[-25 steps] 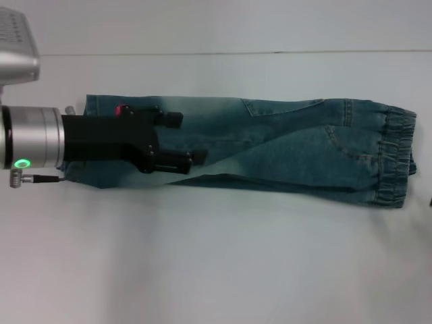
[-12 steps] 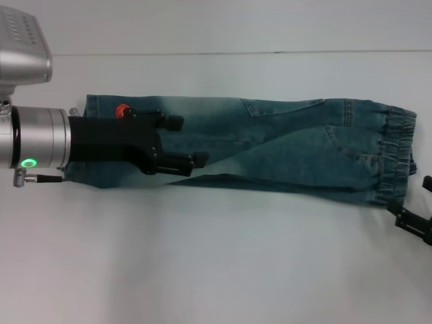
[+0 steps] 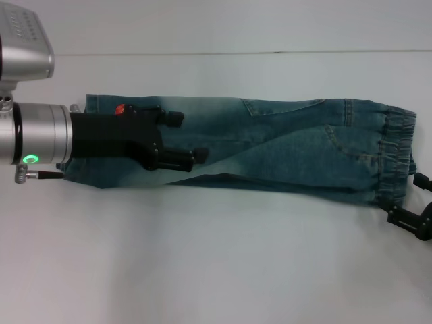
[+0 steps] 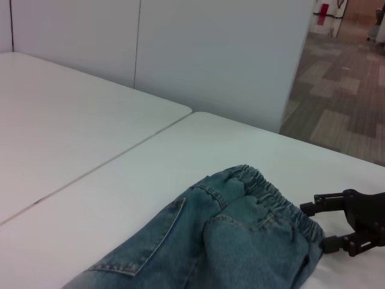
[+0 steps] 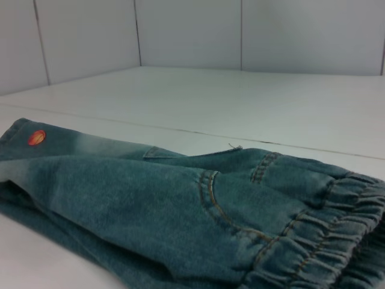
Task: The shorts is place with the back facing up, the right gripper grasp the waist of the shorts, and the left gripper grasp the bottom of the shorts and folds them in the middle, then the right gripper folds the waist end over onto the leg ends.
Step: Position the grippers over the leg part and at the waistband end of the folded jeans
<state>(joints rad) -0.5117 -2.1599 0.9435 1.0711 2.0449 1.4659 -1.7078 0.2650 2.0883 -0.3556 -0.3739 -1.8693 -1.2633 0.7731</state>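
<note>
Lying lengthwise on the white table (image 3: 202, 256), the shorts (image 3: 270, 152) are folded in half. At 9 o'clock, the left gripper (image 3: 185, 138) hovers over the leg ends (image 3: 88, 142), jaws apart. At 3 o'clock, beside the waist (image 3: 395, 158), the right gripper (image 3: 412, 202) is open. Only the right wrist view shows the orange ball print (image 5: 36, 137) clearly; no writing is legible.

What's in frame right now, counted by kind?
Shorts: 1, folded lengthwise, the shorts.
Claws: 2, the left claw open over the leg ends, the right claw open beside the waist.
Tables: 1, the white table.
Total: 4
</note>
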